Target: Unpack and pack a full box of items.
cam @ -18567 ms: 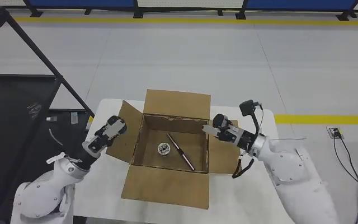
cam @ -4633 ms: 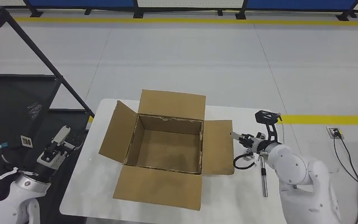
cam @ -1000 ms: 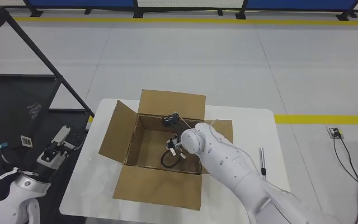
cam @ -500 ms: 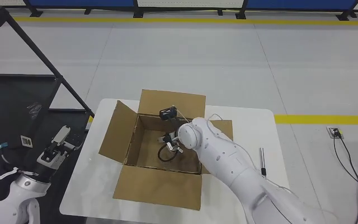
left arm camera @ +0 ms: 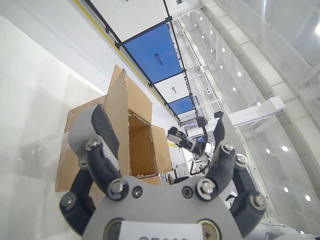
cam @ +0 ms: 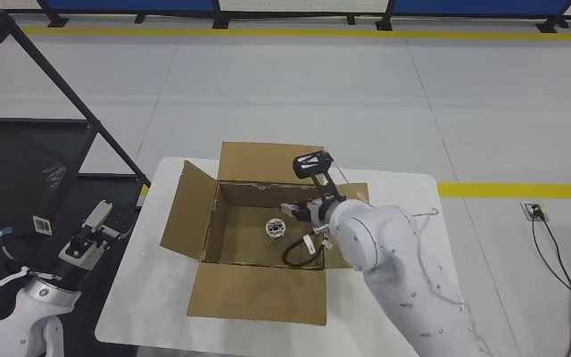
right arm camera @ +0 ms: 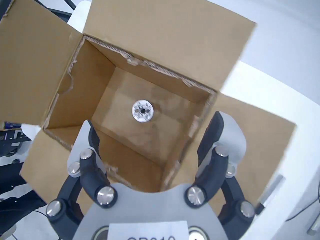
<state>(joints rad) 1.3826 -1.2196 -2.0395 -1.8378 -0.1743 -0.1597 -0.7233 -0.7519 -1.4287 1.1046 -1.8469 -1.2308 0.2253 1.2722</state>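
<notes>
Box (cam: 259, 294) at frame centre on the worktop (cam: 152, 294), flaps spread; disc (cam: 276, 229) on its floor. Right tool (right arm camera: 153, 123), open and empty, hovers over the box's right wall; left tool (left arm camera: 160, 117), open, at lower left near a black frame (cam: 53, 80).

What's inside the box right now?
One small round white disc lies near the middle of the floor of the box; the rest that shows is bare cardboard. The open right gripper hides some floor by one wall, so that part cannot be checked.
</notes>
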